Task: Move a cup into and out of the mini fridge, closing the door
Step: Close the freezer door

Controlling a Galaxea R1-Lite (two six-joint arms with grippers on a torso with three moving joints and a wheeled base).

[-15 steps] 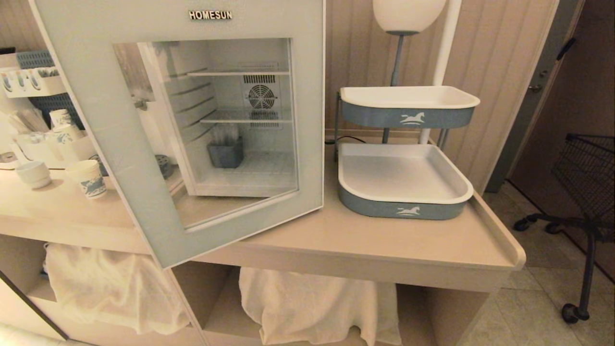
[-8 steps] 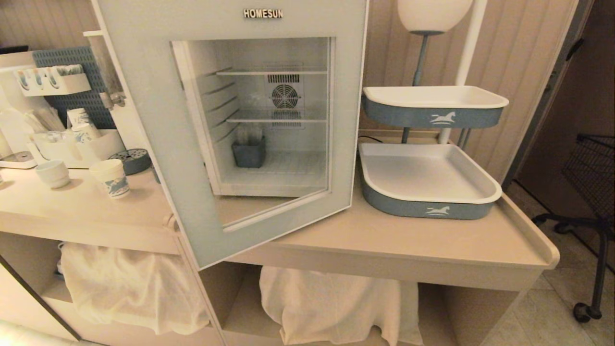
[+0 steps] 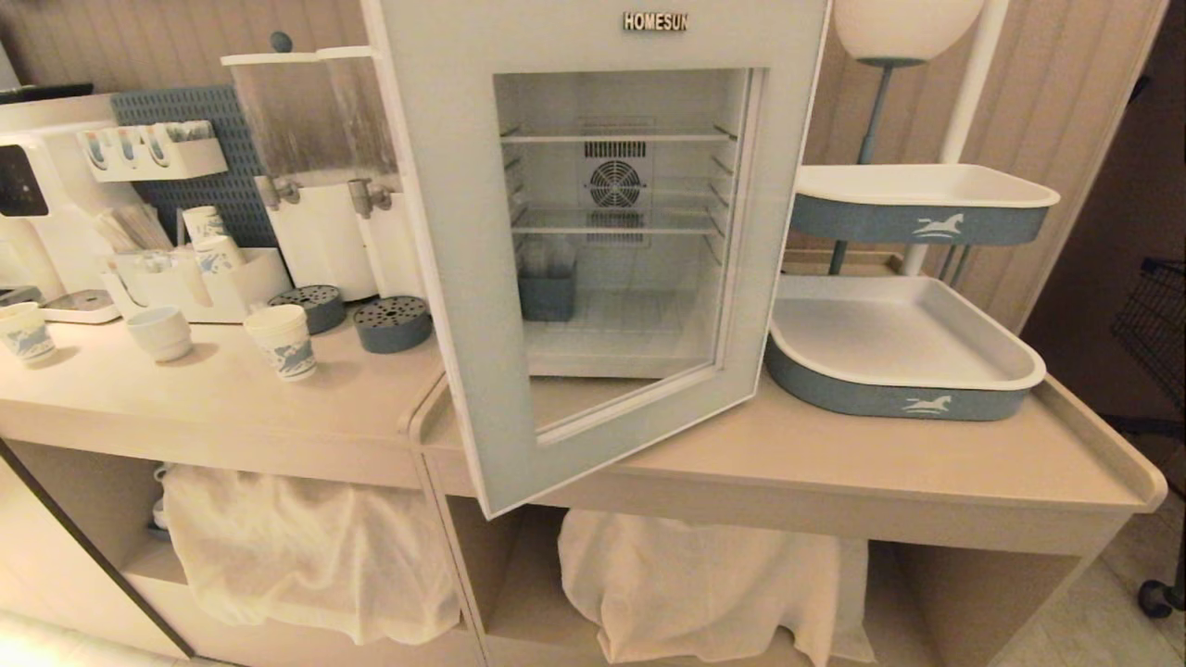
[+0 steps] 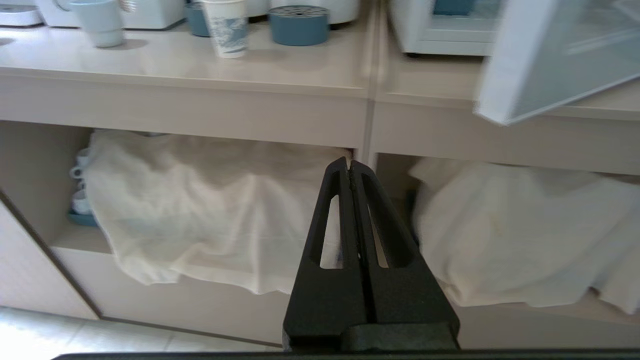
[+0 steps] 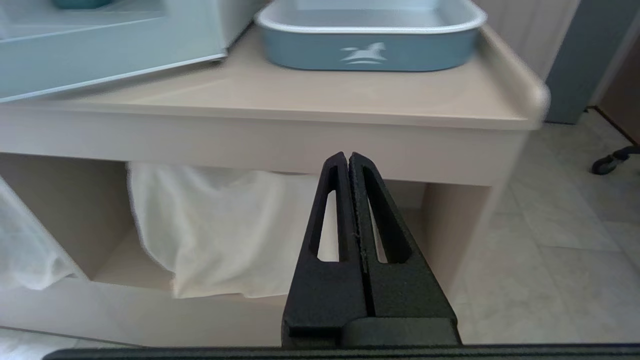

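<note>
Standing wide open, the door [image 3: 463,278] of the mini fridge [image 3: 616,222] swings out over the front edge of the tabletop [image 3: 834,454], its glass window giving a view of wire shelves, a small fan and a dark blue-grey bin on the fridge floor. Left of the fridge, on the same tabletop, the cup [image 3: 281,341] stands upright, a white paper one with a blue print and nested rims; a plain white mug [image 3: 160,332] sits near it on the left, and another patterned paper cup [image 3: 25,332] stands at the far left edge. Two round blue drip trays [image 3: 392,323] lie behind the cup, under a clear drinks dispenser [image 3: 310,120]. On the fridge's right is a two-tier tray stand [image 3: 903,398] in blue and white with a horse mark. White cloths [image 3: 306,547] hang in the open shelves under the tabletop. Neither arm reaches the tabletop: the left tool [image 4: 349,167] is clenched with nothing in it, pointing at the cloth below, and the right tool [image 5: 348,162] is likewise clenched and empty, low by the tabletop's right end.
</note>
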